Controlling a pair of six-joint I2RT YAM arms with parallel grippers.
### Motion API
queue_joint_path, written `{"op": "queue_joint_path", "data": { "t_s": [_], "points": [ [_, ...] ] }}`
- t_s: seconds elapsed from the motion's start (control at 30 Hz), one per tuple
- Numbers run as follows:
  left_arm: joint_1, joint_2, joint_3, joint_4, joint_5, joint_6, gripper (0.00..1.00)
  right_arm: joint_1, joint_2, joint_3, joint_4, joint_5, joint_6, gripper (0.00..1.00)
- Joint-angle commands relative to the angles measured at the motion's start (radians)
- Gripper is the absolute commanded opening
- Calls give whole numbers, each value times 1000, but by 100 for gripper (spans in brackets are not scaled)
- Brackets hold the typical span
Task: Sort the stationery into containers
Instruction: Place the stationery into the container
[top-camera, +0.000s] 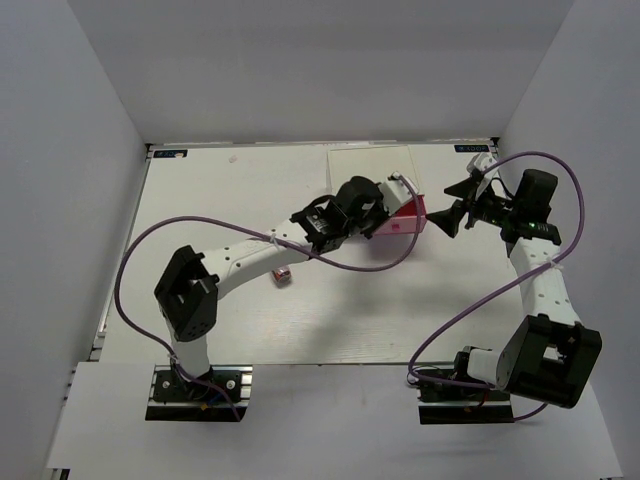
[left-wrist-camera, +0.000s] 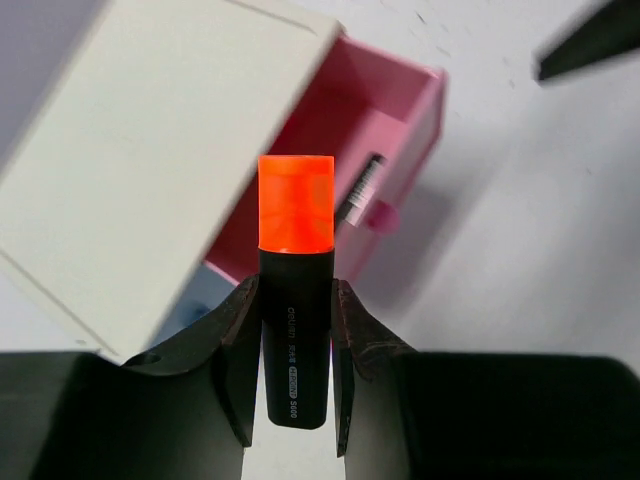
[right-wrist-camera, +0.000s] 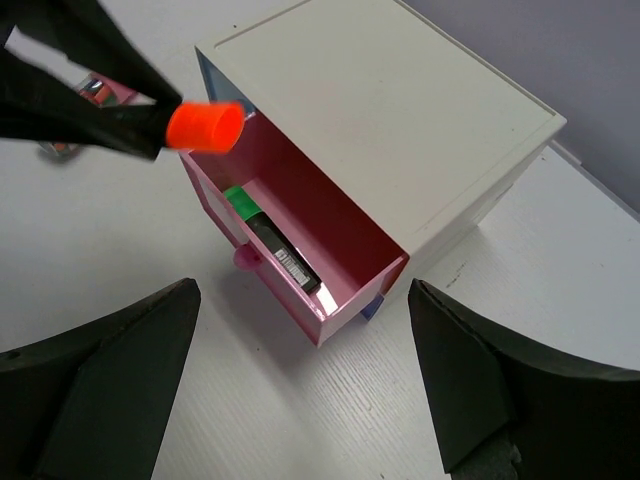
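My left gripper (left-wrist-camera: 295, 290) is shut on a black highlighter with an orange cap (left-wrist-camera: 296, 205) and holds it, cap forward, above the near edge of the open pink drawer (left-wrist-camera: 405, 105). The drawer sticks out of the white drawer box (left-wrist-camera: 150, 150). In the right wrist view a green-capped highlighter (right-wrist-camera: 268, 238) lies inside the pink drawer (right-wrist-camera: 330, 215), and the orange cap (right-wrist-camera: 205, 126) hovers over its far end. My right gripper (right-wrist-camera: 301, 290) is open and empty, just off the drawer's right side. In the top view the left gripper (top-camera: 385, 213) and the right gripper (top-camera: 447, 220) flank the drawer (top-camera: 408, 218).
A small pinkish item (top-camera: 283, 274) lies on the table under the left forearm. The drawer's round pink knob (right-wrist-camera: 245, 258) faces the front of the table. White walls close in the table at the back and sides.
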Motion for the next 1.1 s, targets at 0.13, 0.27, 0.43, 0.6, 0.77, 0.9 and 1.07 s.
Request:
{"op": "queue_joint_path", "data": {
  "t_s": [0.13,0.27,0.43,0.6,0.77,0.9,1.07],
  "points": [
    [72,23,82,171,63,45,14,-4,-36,-15,-41,-20,-68,90],
    [92,104,157,208,143,58,16,-7,-44,-14,-96,-22,-129,90],
    [92,167,179,257,203,80,19,-6,-52,-29,-121,-33,-140,90],
    [92,176,170,239,241,80,20,-6,-52,-40,-120,-34,-145,90],
    [92,165,127,275,227,80,45,-6,-39,-45,-115,-36,-153,90],
    [92,156,117,298,187,68,72,-6,-27,-46,-113,-31,-168,90],
    [92,127,128,308,187,68,77,-3,-12,-34,-229,-74,-395,89]
  ]
}}
